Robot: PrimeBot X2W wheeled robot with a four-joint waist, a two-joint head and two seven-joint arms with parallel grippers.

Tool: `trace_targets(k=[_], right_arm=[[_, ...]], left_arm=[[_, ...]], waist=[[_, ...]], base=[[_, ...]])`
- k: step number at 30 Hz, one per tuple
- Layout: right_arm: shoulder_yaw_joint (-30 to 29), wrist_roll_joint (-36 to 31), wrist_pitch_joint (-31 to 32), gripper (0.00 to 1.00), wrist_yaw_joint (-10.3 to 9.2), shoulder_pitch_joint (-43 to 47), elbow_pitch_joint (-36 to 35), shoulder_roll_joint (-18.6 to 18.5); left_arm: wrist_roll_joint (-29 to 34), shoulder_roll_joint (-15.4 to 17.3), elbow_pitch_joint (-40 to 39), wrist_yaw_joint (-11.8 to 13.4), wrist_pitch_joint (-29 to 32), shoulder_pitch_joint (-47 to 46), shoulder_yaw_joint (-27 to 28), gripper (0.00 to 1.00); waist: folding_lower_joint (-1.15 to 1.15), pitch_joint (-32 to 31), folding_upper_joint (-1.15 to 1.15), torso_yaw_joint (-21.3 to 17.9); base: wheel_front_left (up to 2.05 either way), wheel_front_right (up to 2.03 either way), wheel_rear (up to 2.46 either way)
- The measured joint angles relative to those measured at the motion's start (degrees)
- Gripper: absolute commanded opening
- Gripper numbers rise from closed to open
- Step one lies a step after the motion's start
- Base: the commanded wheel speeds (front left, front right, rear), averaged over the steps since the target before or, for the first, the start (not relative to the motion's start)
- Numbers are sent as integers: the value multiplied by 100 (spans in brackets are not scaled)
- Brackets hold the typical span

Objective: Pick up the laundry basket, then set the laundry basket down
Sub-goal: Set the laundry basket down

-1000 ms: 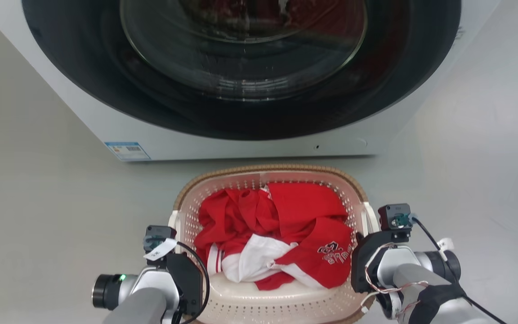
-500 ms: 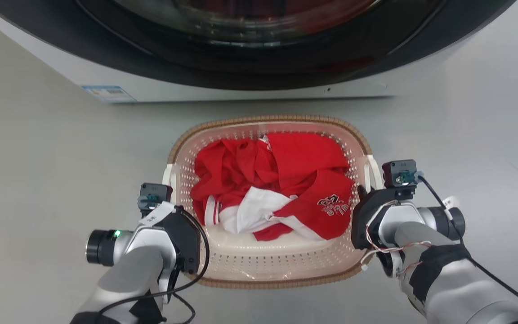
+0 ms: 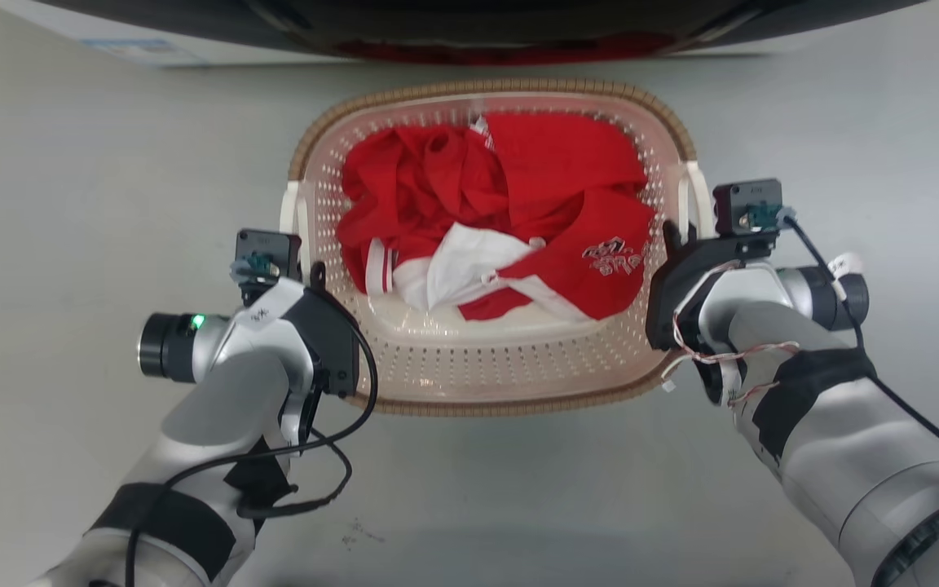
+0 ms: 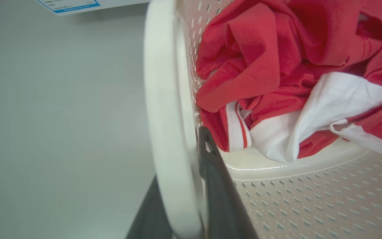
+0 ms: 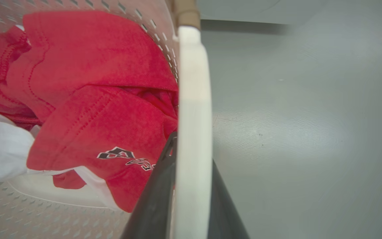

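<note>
A pale perforated laundry basket (image 3: 510,363) holding red and white clothes (image 3: 551,187) is being lowered towards the grey floor (image 3: 70,163) in front of a washing machine (image 3: 469,20). The left gripper (image 4: 181,159) is clamped on its left white handle (image 4: 162,99). The right gripper (image 5: 192,152) is clamped on the right handle (image 5: 192,83).

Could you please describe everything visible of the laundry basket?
The laundry basket is pale, perforated plastic, rounded-rectangular, with a brown woven-look rim and two white handles. Upright before the washing machine, it holds red and white clothes. The left gripper and right gripper each clamp one handle. Whether it touches the floor is unclear.
</note>
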Motion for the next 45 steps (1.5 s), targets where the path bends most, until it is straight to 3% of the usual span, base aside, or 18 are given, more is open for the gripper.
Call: trace_targets(k=[11, 24, 33, 34, 35, 36, 37, 38, 39, 41, 45], right_arm=[[-27, -62, -274, 0, 1, -361, 132, -3], [-32, -62, -504, 1, 1, -511, 100, -18], [7, -62, -573, 30, 1, -526, 97, -18], [19, -62, -571, 37, 1, -528, 97, -18], [35, -62, -560, 49, 1, -525, 102, -5], [57, -62, -547, 63, 1, -508, 114, -1], [71, -62, -547, 89, 1, -492, 121, 0], [76, -62, -547, 100, 1, -492, 122, 0], [77, -62, -547, 100, 1, -494, 120, 4], [90, -62, -553, 100, 1, -493, 120, 30], [97, -62, -554, 100, 1, -494, 120, 31]], left_arm=[[52, -4, 79, 0, -244, -398, 25, 0], [105, 13, 224, -1, -420, -632, 22, 0], [130, 4, 274, -1, -504, -648, 16, 0], [130, 4, 280, -2, -504, -661, 15, 0], [132, 3, 287, -2, -505, -664, 13, 7], [143, 3, 289, -2, -521, -665, 9, 25], [146, 1, 296, -2, -521, -665, 3, 37], [148, -9, 304, -2, -520, -665, -5, 45], [151, -19, 322, -2, -520, -664, -8, 69], [151, -19, 372, -2, -521, -662, -5, 100], [151, -33, 396, -2, -527, -662, -1, 100]], waist=[[0, 706, 0, 57], [-3, 900, -3, 134], [0, 928, -1, 141], [0, 928, -1, 140], [1, 926, 0, 139], [1, 923, 0, 137], [0, 918, 0, 136], [1, 912, 0, 135], [0, 905, 0, 135], [0, 879, 0, 134], [0, 835, 0, 138]], base=[[0, 0, 0], [0, 0, 0], [0, 0, 0], [0, 0, 0], [0, 0, 0], [0, 0, 0], [0, 0, 0], [0, 0, 0], [0, 0, 0], [0, 0, 0], [0, 0, 0]])
